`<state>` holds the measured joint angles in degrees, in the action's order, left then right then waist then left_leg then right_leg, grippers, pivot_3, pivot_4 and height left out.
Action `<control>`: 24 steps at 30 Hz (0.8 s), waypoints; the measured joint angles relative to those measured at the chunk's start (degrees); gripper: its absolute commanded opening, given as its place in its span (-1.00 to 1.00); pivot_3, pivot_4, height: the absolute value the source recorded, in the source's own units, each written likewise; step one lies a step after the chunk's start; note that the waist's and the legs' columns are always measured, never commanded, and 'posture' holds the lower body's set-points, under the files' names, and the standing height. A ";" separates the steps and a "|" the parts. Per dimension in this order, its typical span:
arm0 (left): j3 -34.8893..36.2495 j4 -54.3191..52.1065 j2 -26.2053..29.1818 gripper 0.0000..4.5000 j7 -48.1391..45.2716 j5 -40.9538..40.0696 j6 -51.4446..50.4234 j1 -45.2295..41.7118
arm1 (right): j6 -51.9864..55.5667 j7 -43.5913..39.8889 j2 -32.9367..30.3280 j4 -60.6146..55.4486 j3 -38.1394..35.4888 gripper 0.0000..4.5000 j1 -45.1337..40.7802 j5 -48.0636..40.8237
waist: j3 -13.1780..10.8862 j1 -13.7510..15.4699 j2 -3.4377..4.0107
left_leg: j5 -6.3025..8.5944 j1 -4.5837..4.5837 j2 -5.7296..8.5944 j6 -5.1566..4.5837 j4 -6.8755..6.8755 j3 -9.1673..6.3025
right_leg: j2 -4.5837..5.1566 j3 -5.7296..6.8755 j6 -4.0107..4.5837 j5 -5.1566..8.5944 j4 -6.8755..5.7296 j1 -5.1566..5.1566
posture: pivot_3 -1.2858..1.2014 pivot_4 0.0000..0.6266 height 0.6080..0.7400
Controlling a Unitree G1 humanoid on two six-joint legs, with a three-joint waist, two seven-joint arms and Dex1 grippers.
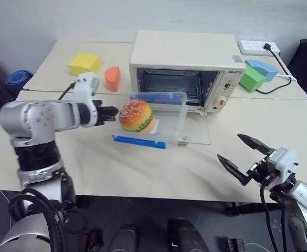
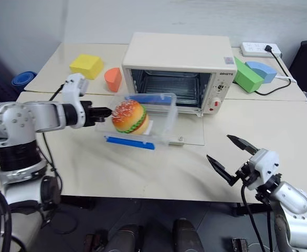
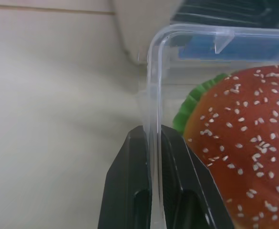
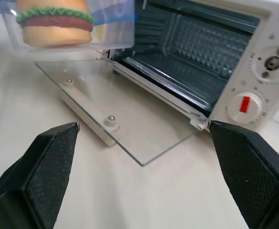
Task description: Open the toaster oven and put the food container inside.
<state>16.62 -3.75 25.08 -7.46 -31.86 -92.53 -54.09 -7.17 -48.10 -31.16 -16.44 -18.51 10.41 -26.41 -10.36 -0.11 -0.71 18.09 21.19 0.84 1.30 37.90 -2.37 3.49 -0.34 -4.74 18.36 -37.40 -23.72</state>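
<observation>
Container (image 1: 158,119) with hamburger (image 1: 136,115) pinched by left gripper (image 1: 113,112); toaster oven (image 1: 187,68) open; right gripper (image 1: 243,156) jaws wide.

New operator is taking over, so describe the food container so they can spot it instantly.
Find the cream-white toaster oven at the back of the table, its glass door dropped flat. Just in front of that opening, held off the table by the left hand, is the food container. It is the only clear box, with blue clips and a toy hamburger inside.
</observation>
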 measured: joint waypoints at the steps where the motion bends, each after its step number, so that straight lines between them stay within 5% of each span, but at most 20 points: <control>1: -1.04 0.21 -0.68 -1.00 0.65 1.08 0.55 -0.57 | 0.00 0.41 0.07 -0.56 -0.09 1.00 0.94 0.00 | 0.00 -0.09 0.00 | 0.00 -0.03 0.00 0.01 -0.01 0.01 | -0.01 -0.01 -0.01 0.01 -0.01 0.00 | 0.03 -0.52 1.00; 7: -3.91 4.93 -5.92 -1.00 2.58 5.83 5.82 -1.98 | 0.13 3.22 1.09 -4.40 0.12 1.00 2.34 0.01 | 0.00 0.24 0.00 | -0.02 -0.02 -0.01 0.06 0.04 -0.01 | -0.01 0.00 -0.01 0.01 -0.01 0.00 | 0.03 -0.52 1.00; 19: -3.11 8.83 -9.59 0.63 1.88 7.73 11.06 -3.86 | 2.30 6.40 2.44 -8.07 2.38 1.00 2.70 0.48 | 0.00 0.62 0.00 | -0.02 -0.03 0.02 0.06 0.05 -0.01 | 0.00 0.01 -0.02 0.01 -0.01 0.01 | 0.03 -0.52 1.00; 24: -2.75 8.15 0.29 0.63 -9.13 4.72 16.88 -2.23 | 8.17 5.49 -0.48 -11.49 3.14 1.00 2.59 -2.34 | 0.00 -0.29 0.02 | -0.02 -0.09 -0.05 0.11 -0.01 0.03 | -0.07 -0.03 -0.01 0.02 -0.02 0.00 | 0.03 -0.52 1.00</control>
<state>13.87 4.40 25.37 -16.59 -27.14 -75.66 -56.31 1.00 -42.61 -31.63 -27.93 -15.37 13.00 -28.75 -10.35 -0.41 -0.69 18.07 21.09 0.80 1.41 37.90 -2.34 3.42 -0.36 -4.75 18.38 -37.42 -23.72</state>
